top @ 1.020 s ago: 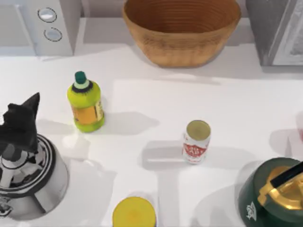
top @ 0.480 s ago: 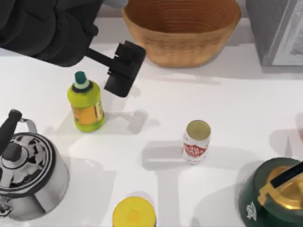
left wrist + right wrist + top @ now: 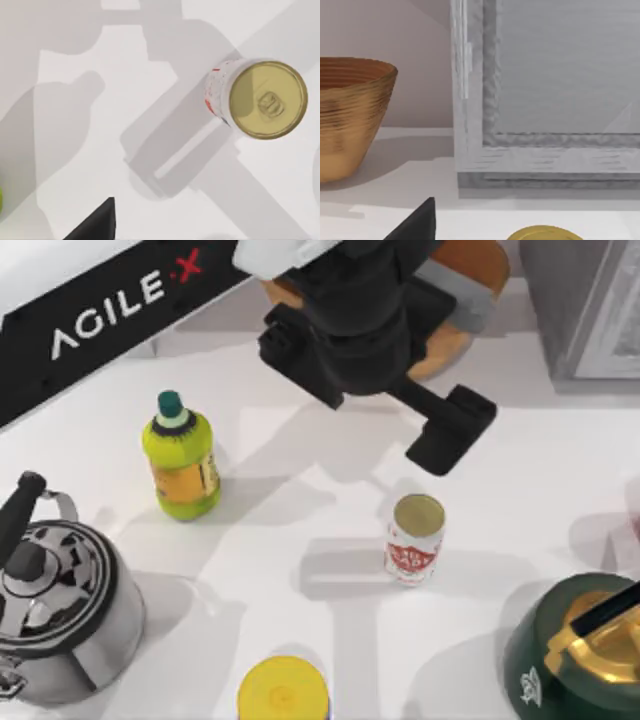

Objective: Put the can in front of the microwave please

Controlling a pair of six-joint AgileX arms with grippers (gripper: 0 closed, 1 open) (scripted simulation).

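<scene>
- top view: my left gripper [image 3: 447,432] hangs over mid-table, just behind the can [image 3: 415,540] and not touching it; i can't tell how its jaws stand. the can stands upright, right of the bottle [image 3: 181,456], with the kettle [image 3: 60,600] at the left edge and a teapot [image 3: 580,650] at the right. nothing grasped, so the whole carry toward the left rear is left.
- left wrist view: i look straight down on the can's gold top [image 3: 267,99], free on the table.
- right wrist view: a bowl [image 3: 350,115] beside a grey box [image 3: 545,95]; i judge that arm parked.
</scene>
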